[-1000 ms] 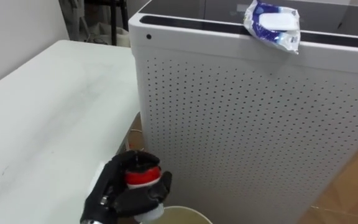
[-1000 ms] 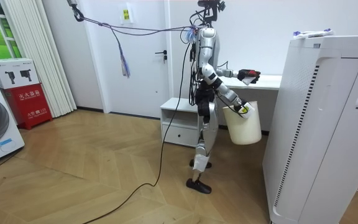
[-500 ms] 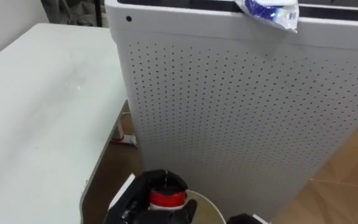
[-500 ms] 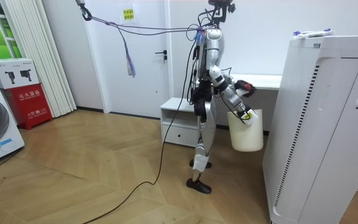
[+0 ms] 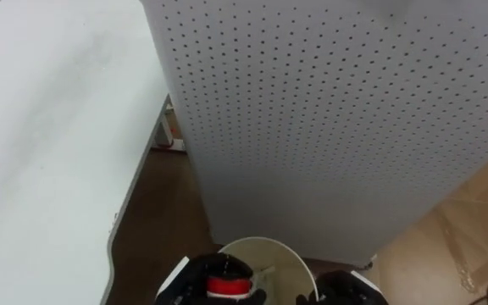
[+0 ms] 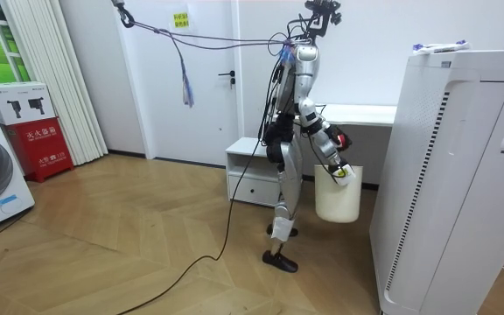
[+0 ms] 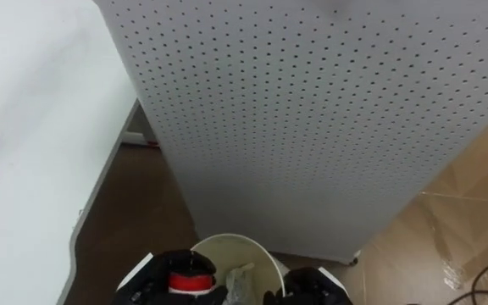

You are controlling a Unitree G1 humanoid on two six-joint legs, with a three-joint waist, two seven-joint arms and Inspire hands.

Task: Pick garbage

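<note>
A red-capped bottle (image 5: 227,286) is gripped by the curled fingers of the left hand (image 5: 190,288), just left of the rim of the pale bucket (image 5: 291,256). The right hand (image 5: 346,290) is seen at the bucket's right, seemingly carrying it; its fingers cannot be told. A white perforated cabinet (image 5: 329,110) stands just beyond the bucket.

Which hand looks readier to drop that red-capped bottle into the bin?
Left. The left hand grips the red-capped bottle right at the rim of the bin; the right hand is occupied carrying that bin.
</note>
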